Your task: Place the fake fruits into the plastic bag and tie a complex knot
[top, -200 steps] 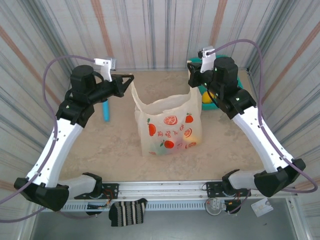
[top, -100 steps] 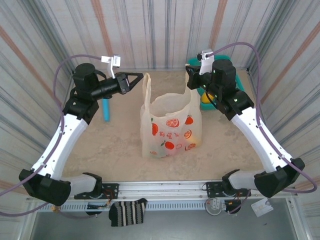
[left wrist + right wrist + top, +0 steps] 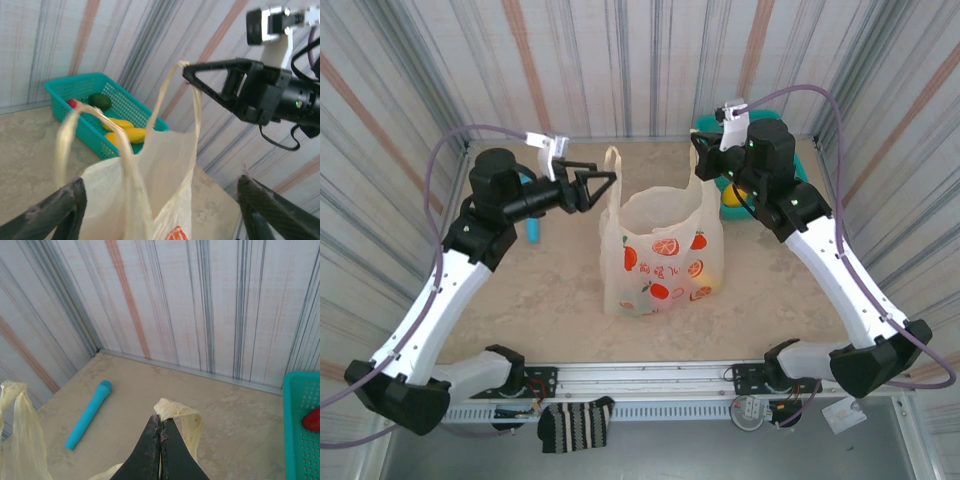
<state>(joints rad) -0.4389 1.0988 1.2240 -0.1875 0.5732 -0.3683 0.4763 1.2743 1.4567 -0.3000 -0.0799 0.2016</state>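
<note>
White arm links [image 3: 450,275], black joints [image 3: 496,172] — purple cables [image 3: 800,86].

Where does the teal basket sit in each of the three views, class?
Top external: teal basket far right, behind the right arm.
Left wrist: basket left of centre, behind the plastic bag.
Right wrist: basket at the right edge.
Shared landmark: the bag's handle, pinched in the right hand.
</note>
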